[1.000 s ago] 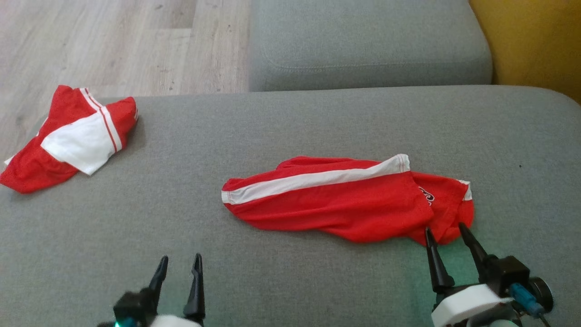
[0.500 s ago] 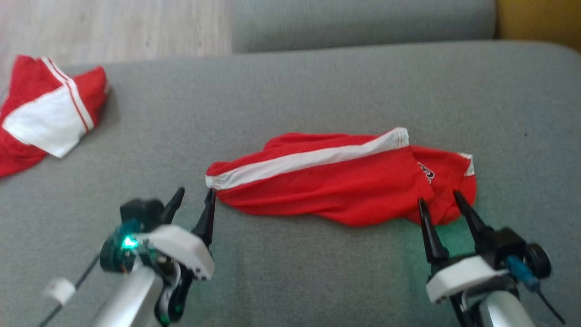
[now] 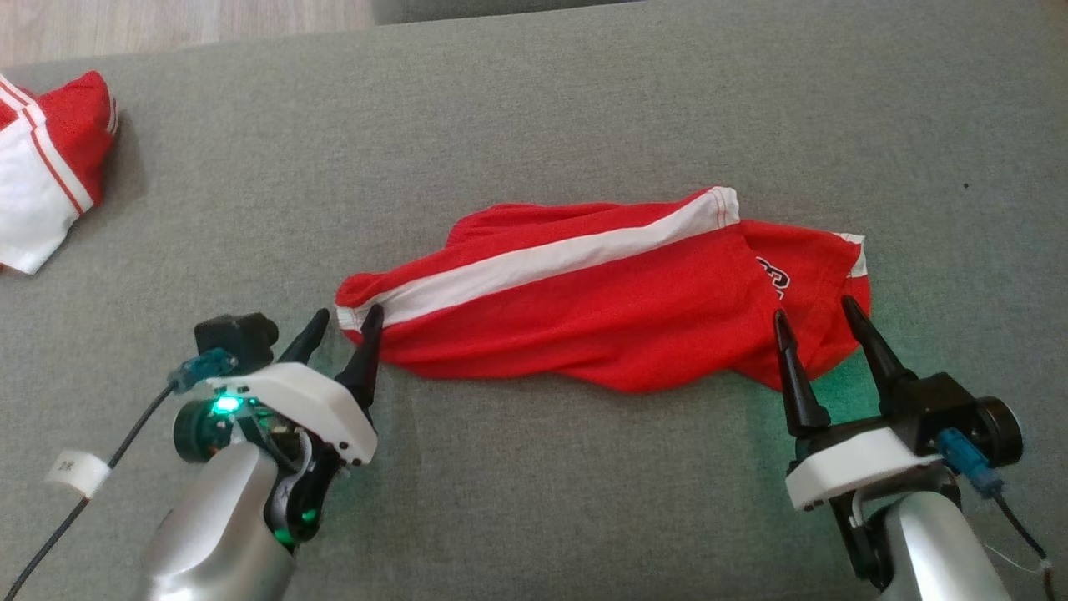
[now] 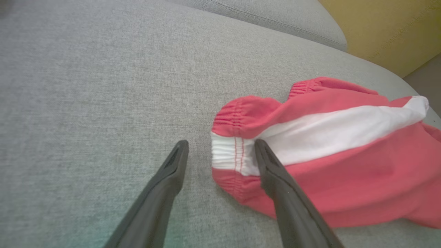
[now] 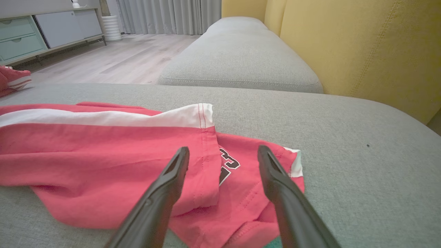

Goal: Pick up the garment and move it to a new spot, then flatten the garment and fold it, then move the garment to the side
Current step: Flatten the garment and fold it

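Head view: garment lies lengthwise left-right, waistband left.

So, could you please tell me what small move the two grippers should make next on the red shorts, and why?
Probably ease both down and close on the cloth. The left gripper stands open with the waistband edge of the red shorts between its fingers, the right gripper is open over the hem end, and neither grips anything yet.

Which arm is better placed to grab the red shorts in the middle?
Left, marginally: the open left gripper straddles the shorts' waistband end. The right gripper, also open, is over flatter cloth.
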Available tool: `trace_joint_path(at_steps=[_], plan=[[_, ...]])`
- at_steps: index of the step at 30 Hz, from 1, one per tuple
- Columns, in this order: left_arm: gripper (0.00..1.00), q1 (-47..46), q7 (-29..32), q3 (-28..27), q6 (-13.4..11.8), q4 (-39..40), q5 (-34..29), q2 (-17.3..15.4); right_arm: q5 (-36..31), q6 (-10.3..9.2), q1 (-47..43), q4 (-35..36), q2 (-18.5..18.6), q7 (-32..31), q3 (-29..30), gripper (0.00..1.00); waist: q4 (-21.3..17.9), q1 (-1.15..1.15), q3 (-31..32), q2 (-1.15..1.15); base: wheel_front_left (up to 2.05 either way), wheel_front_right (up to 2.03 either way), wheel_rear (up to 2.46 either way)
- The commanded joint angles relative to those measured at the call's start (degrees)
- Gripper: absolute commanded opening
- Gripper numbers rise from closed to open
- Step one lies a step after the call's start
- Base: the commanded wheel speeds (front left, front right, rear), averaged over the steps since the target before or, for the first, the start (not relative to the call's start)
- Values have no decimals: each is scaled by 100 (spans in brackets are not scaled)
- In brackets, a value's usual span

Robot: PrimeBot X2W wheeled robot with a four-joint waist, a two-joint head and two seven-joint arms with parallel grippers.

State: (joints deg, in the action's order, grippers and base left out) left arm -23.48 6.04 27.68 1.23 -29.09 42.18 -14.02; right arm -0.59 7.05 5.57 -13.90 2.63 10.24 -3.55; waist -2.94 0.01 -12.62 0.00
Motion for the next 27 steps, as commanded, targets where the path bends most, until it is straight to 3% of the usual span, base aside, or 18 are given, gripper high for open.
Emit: trace_joint_path(at_steps=[1, 4, 7, 8, 10, 13, 19, 27], plan=[[100, -237, -24, -243, 25, 144, 34, -132, -33, 44, 190, 159, 25, 51, -115, 100, 4, -1, -16, 0, 0, 0, 0], [96, -218, -21, -256, 99, 200, 135, -89, -36, 44, 231, 155, 25, 54, -78, 100, 27, -1, -38, 0, 0, 0, 0], [47, -216, 1, -241, 134, 260, 179, -71, -46, 44, 294, 151, 25, 48, -68, 100, 51, -1, -54, 0, 0, 0, 0], [35, -218, 11, -220, 150, 280, 178, -68, -55, 44, 321, 151, 25, 46, -71, 100, 57, -1, -60, 0, 0, 0, 0], [18, -229, 21, -203, 171, 311, 194, -57, -73, 44, 385, 159, 25, 32, -85, 100, 65, -1, -78, 0, 0, 0, 0], [0, -260, 30, -176, 185, 336, 200, -39, -120, 44, 511, 169, 25, 4, -111, 100, 80, -1, -102, 0, 0, 0, 0], [0, -297, -97, -167, 173, 427, 171, -13, 25, 44, 981, 36, 25, -431, -292, 100, 119, -1, -137, 0, 0, 0, 0], [0, -199, -324, -107, 74, 698, 81, 58, 351, 44, 2181, -632, 139, -2309, -367, 100, 314, -1, -256, 0, 0, 0, 0]])
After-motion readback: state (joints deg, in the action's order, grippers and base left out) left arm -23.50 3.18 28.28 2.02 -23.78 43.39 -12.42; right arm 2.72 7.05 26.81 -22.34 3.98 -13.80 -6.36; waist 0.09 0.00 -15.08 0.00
